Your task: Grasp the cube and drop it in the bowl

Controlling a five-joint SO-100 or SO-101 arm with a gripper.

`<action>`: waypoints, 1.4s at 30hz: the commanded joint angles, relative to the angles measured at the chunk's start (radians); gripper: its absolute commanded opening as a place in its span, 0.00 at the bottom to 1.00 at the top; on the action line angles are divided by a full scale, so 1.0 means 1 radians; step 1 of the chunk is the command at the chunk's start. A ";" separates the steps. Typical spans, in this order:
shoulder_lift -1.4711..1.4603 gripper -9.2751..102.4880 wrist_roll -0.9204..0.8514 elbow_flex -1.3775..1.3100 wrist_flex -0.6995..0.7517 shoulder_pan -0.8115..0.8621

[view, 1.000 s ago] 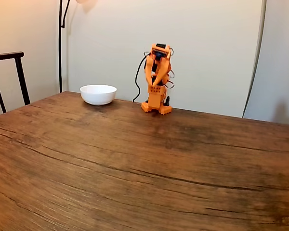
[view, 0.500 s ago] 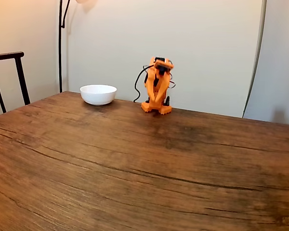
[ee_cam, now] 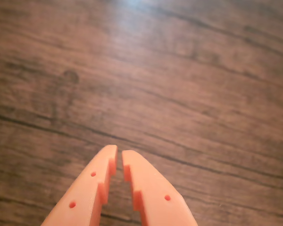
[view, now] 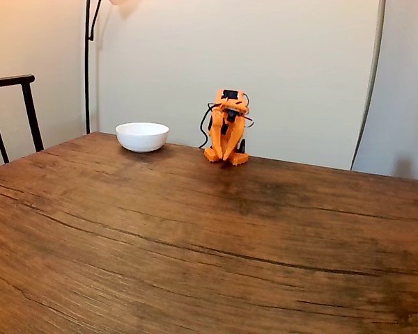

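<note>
dark wooden table (view: 195, 236), black chair (view: 14, 111) at left, lamp pole (view: 88, 62)

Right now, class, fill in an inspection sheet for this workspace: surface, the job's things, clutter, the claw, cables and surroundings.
Surface: dark wooden table with strong grain, bare across the front.
Job's things: white bowl upright near the table's far edge, left of the arm in the fixed view; cube: nothing seen.
Clutter: nothing seen.
Claw: claw points down at bare wood in the wrist view, fingertips nearly together with a thin gap, holding nothing; the arm is folded low over its base.
Cables: black cable loops beside the arm.
Surroundings: pale wall behind, chair at left, lamp pole beside it.
</note>
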 commanded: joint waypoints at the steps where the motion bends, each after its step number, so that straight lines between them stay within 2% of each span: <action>1: 0.006 0.08 -0.018 -0.003 0.052 0.002; 9: 0.006 0.08 -0.060 -0.003 0.258 0.011; 15: 0.006 0.08 -0.161 -0.003 0.460 0.055; 19: 0.006 0.08 -0.193 -0.003 0.543 0.051; 42: 0.006 0.08 -0.178 -0.005 0.563 0.048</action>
